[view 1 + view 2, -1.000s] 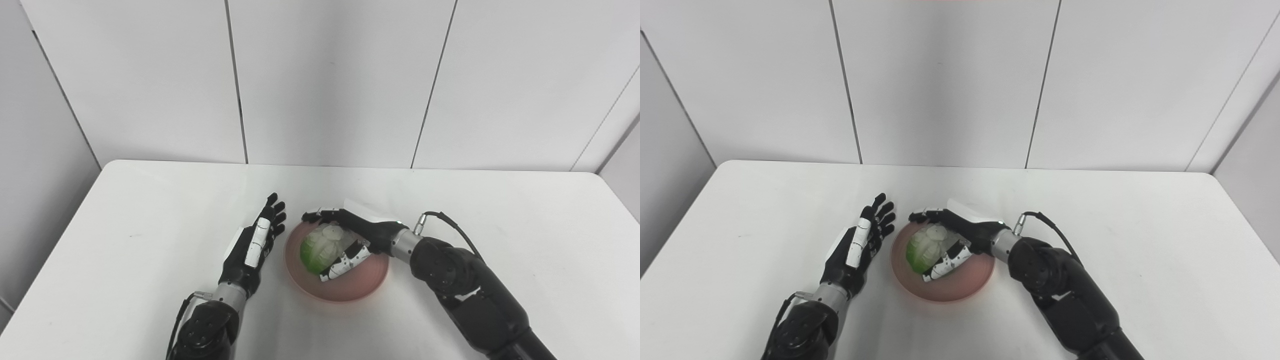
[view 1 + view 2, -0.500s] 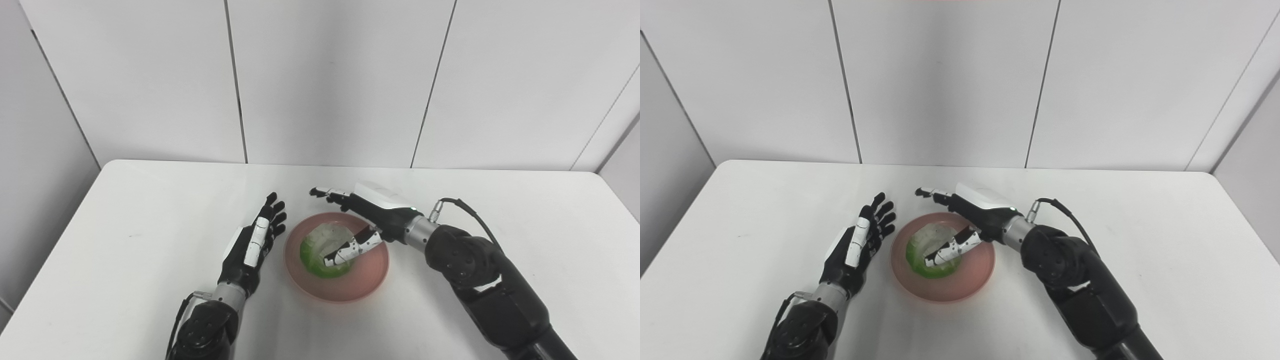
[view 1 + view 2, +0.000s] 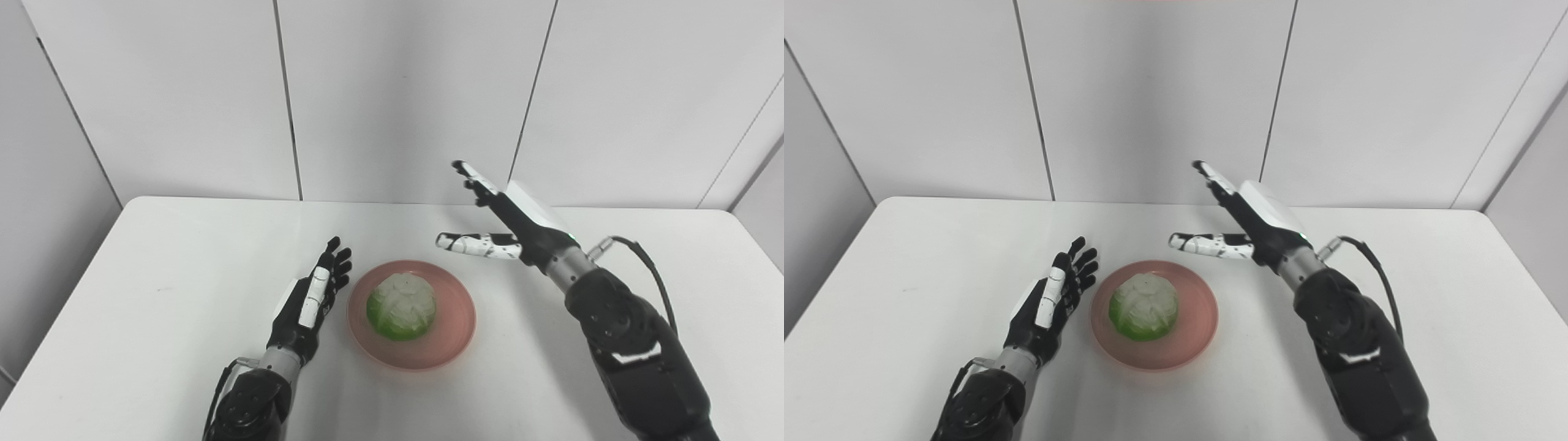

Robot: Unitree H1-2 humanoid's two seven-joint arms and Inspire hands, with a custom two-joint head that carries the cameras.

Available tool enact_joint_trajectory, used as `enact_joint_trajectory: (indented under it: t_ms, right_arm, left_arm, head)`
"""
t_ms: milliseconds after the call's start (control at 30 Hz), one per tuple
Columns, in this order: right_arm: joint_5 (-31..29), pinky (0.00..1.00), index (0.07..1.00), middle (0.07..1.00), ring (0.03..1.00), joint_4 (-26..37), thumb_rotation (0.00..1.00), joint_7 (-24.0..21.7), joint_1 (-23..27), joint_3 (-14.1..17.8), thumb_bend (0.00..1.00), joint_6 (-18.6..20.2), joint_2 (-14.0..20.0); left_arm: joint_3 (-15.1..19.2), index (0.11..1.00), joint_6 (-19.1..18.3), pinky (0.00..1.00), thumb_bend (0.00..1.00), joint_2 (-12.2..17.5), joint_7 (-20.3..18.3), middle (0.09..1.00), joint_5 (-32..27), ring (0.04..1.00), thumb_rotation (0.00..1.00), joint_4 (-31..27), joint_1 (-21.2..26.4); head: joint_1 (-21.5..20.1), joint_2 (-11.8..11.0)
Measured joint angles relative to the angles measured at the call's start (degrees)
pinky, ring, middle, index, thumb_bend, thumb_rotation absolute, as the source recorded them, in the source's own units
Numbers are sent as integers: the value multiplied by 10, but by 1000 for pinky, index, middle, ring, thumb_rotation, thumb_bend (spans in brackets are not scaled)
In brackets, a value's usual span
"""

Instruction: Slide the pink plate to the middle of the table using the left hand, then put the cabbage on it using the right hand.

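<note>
Right hand (image 3: 520,223) spread, raised beyond pink plate (image 3: 456,318); cabbage (image 3: 401,306) sits on it, mid-bench. Left hand (image 3: 309,300) flat, fingers apart, beside rim. Placement looks done; next, arms retire.

left hand (image 3: 309,300) beside plate (image 3: 450,343)

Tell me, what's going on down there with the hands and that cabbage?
Left hand open beside the pink plate. Right hand open, raised clear. Cabbage on plate. Nothing in the way.
</note>
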State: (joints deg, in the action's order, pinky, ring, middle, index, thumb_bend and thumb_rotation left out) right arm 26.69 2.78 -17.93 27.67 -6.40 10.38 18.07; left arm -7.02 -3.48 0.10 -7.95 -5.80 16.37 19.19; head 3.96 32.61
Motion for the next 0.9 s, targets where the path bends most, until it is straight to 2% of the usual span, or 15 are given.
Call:
enact_joint_trajectory:
  t_ms: [133, 200, 300, 400, 600, 800, 900]
  right_arm:
    - [-44, 914, 1000, 989, 975, -18, 1000, 37, -38, 43, 798, 1, -35]
    - [-66, 928, 996, 993, 974, -30, 1000, 65, -54, 66, 754, 1, -55]
    - [-93, 938, 1000, 1000, 975, -51, 1000, 120, -73, 95, 744, -15, -83]
    - [-125, 986, 1000, 1000, 995, -69, 1000, 145, -79, 107, 700, -42, -95]
    - [-183, 1000, 1000, 1000, 1000, -80, 1000, 156, -89, 119, 586, -70, -101]
    - [-232, 999, 1000, 1000, 1000, -105, 1000, 137, -103, 116, 484, -71, -101]
    - [-253, 1000, 1000, 1000, 1000, -133, 1000, 129, -103, 113, 468, -78, -101]
  left_arm:
    - [5, 979, 0, 987, 823, -1, 0, 964, -6, 959, 1000, 0, -1]
    - [6, 997, 1, 996, 864, -1, 0, 978, -6, 966, 1000, 0, -2]
    - [6, 999, 8, 988, 883, -2, 3, 981, -2, 966, 1000, 2, -3]
    - [7, 999, 21, 972, 873, -6, 13, 988, 8, 967, 1000, 4, -5]
    - [6, 995, 33, 949, 860, -11, 30, 984, 33, 960, 1000, 5, -7]
    - [5, 997, 45, 987, 851, -12, 33, 986, 45, 963, 1000, 9, -9]
    - [5, 995, 45, 993, 854, -13, 36, 984, 47, 961, 1000, 9, -9]
  head:
    - [-1, 0]
    - [-2, -1]
    - [-3, -2]
    - [-1, -4]
    - [0, -4]
    - [-1, -4]
    - [3, -5]
